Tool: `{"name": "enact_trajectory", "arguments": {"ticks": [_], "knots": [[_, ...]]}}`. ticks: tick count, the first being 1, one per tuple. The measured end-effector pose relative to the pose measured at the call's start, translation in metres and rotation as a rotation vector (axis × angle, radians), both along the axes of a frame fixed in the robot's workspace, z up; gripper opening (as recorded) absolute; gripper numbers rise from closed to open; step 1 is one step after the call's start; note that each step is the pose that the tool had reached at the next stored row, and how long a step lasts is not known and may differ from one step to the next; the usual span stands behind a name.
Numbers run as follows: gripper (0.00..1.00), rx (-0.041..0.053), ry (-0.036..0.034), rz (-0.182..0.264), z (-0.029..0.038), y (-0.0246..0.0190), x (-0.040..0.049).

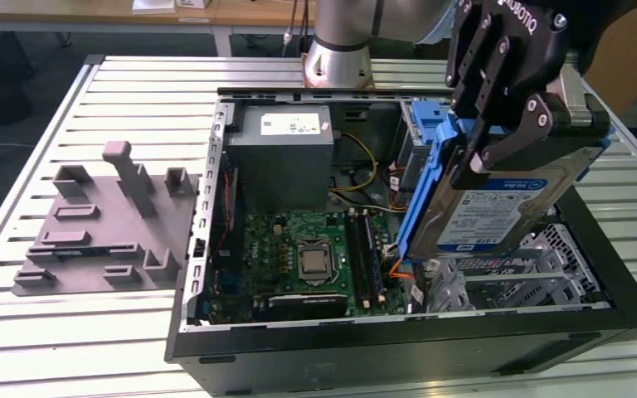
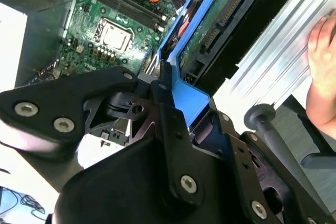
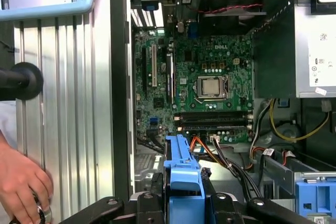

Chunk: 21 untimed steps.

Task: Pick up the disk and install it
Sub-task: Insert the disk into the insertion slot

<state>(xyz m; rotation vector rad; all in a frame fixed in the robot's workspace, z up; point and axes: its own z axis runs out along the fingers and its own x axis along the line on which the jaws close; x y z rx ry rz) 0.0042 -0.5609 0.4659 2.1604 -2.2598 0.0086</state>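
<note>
The slatted aluminium table (image 1: 31, 348) carries the open black computer case (image 1: 407, 352), with its grey power-supply box (image 1: 279, 157) at the far end and the green motherboard (image 1: 296, 249) nearer. At the exterior view's right, the gripper (image 1: 523, 153) pinches the disk (image 1: 496, 215) by its blue rails, holding it tilted above the metal drive cage (image 1: 540, 265).

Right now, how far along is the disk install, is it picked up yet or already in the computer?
Done: the disk is picked up. In hand: the gripper is shut on it, holding it tilted above the open computer case. Left: it is not yet seated; it hangs above the metal cage inside the case.
</note>
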Motion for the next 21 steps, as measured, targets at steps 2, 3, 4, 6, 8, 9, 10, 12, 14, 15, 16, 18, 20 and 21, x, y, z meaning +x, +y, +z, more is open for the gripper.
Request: {"name": "enact_trajectory", "arguments": {"ticks": [2,3,4,6,8,9,10,12,14,15,16,18,20,21], "knots": [[0.36,0.0,0.0,0.0,-0.001,0.0,0.0037],[0.36,0.0,0.0,0.0,-0.0014,0.0,0.0054],[0.36,0.0,0.0,0.0,-0.0017,0.0,0.0071],[0.36,0.0001,0.0,0.0,-0.0024,0.0,0.0099],[0.36,-0.0001,0.0001,0.0,-0.0026,0.0,0.0117],[0.36,-0.0001,0.0001,0.0,-0.0026,0.0,0.0117],[0.36,-0.0001,0.0001,0.0,-0.0026,0.0,0.0117],[0.36,0.0,0.0,0.0,-0.0027,0.0,0.0118],[0.36,0.0001,0.0,0.0,-0.0027,0.0,0.012],[0.36,0.0,0.0,0.0,-0.0027,0.0,0.0128],[0.36,0.0001,0.0,0.0,-0.0029,0.0,0.0143],[0.36,0.0002,0.0,0.0,-0.0034,0.0,0.0187],[0.36,0.0001,-0.0001,0.001,-0.004,0.0,0.0233],[0.36,0.0001,0.0,0.001,-0.0044,0.0,0.0255]]}}
